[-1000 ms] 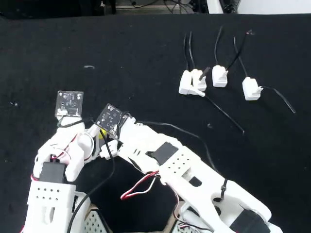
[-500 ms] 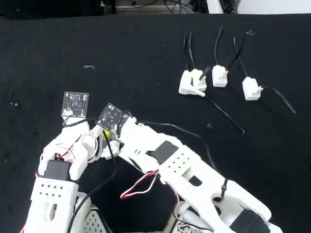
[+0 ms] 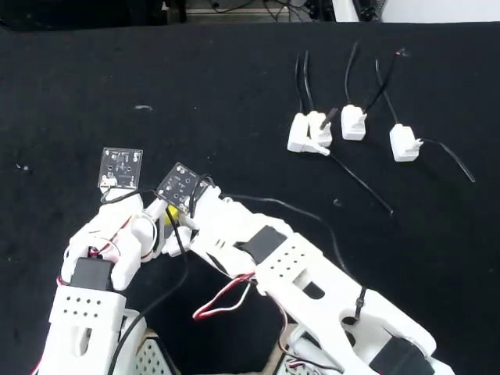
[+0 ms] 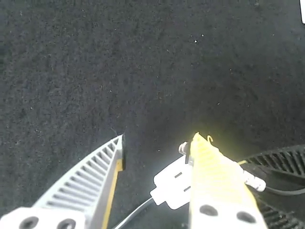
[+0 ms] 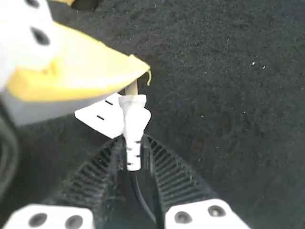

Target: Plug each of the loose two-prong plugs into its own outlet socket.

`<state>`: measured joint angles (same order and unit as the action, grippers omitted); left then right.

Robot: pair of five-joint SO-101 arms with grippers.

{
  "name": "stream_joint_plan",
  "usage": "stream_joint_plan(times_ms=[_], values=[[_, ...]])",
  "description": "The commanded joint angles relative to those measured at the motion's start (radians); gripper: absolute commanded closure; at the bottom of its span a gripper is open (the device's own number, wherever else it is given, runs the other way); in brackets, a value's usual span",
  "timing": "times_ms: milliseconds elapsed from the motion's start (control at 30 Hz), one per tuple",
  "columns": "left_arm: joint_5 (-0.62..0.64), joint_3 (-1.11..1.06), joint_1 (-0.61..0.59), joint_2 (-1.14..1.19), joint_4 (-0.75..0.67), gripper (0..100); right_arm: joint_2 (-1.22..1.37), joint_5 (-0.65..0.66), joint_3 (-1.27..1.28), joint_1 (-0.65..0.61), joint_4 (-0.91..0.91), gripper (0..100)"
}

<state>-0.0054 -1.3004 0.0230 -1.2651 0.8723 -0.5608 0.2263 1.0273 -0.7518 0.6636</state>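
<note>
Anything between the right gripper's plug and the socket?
Nothing visible between them: the plug sits right at the socket. The open left gripper has its yellow finger crowding the plug's tip, though.

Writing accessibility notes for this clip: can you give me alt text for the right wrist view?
The right gripper has its black jaws shut on a white two-prong plug, beside a white outlet socket, over the black table. A yellow-padded jaw of the left gripper is close by.

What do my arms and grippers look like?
The left arm and right arm are white plastic with rows of holes, black servos and red, white and black wires. The left gripper has pale ribbed fingers with yellow pads; the right gripper has black ribbed fingers.
</note>
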Motion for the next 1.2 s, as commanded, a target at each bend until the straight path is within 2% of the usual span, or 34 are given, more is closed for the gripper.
stream_joint_plan(times_ms=[0, 700, 1033, 1167], values=[[-0.003, 0.012, 0.012, 0.002, -0.009, 77, -0.041, -0.011, -0.097, -0.017, -0.002, 98.8], [-0.003, -0.007, 0.012, 0.0, -0.009, 77, -0.05, -0.046, -0.117, -0.009, -0.017, 98.8], [-0.003, -0.007, 0.012, 0.0, -0.009, 77, -0.349, -0.044, 0.03, -0.011, -0.038, 98.8], [-0.003, -0.007, 0.012, -0.006, -0.009, 77, -0.364, -0.041, 0.058, -0.009, -0.041, 98.8]])
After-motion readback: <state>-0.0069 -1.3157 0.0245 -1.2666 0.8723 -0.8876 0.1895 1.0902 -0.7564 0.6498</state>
